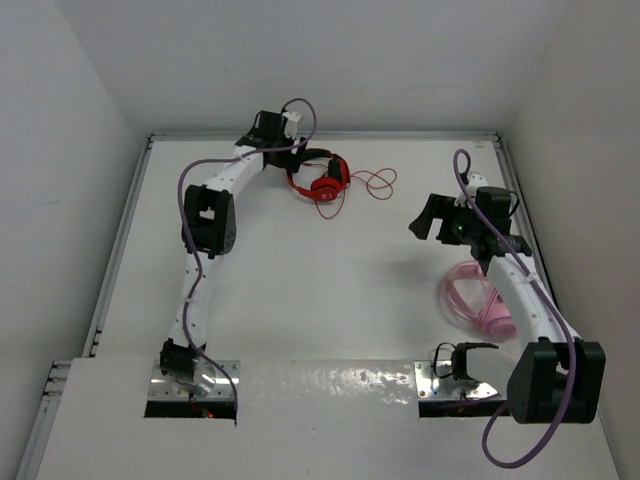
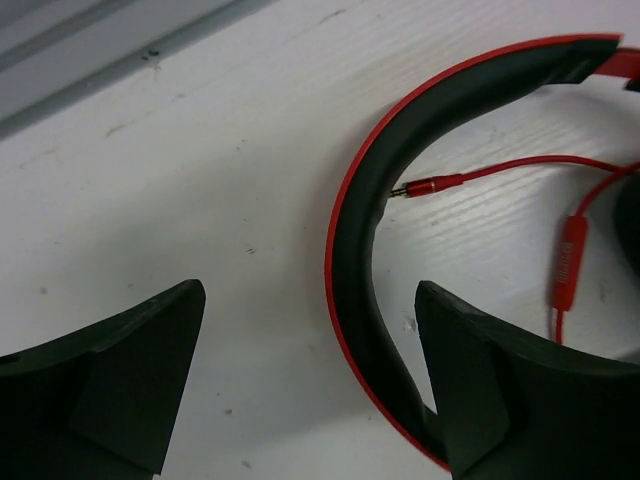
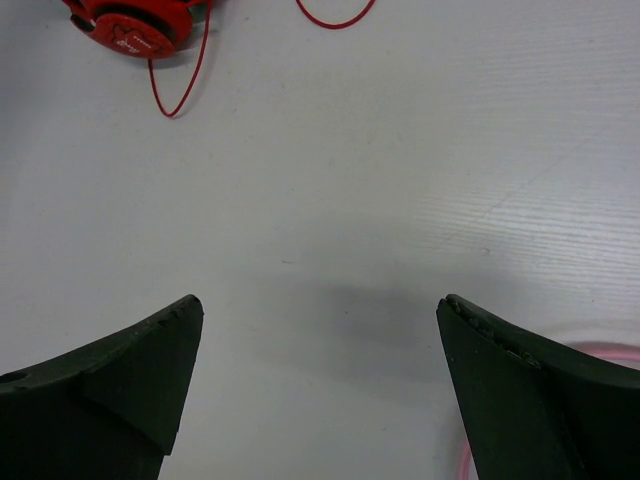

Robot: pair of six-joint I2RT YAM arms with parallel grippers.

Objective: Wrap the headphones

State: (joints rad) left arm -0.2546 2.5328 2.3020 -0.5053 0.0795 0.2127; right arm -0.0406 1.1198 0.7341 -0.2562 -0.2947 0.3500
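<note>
The red headphones (image 1: 322, 181) lie at the far middle of the table, their thin red cable (image 1: 376, 182) looping off to the right. My left gripper (image 1: 306, 157) is open and low over the headband. In the left wrist view the black-lined headband (image 2: 352, 250) runs between the open fingers, close to the right finger (image 2: 520, 390). The cable's plug (image 2: 432, 185) and inline remote (image 2: 571, 264) lie inside the band's arc. My right gripper (image 1: 428, 217) is open and empty, above bare table to the right of the headphones. The right wrist view shows one earcup (image 3: 130, 20) at the top left.
A pair of pale pink headphones lies at the right beside my right arm; its edge shows in the right wrist view (image 3: 600, 350). The back wall edge (image 2: 120, 50) runs just behind the headband. Side walls enclose the table.
</note>
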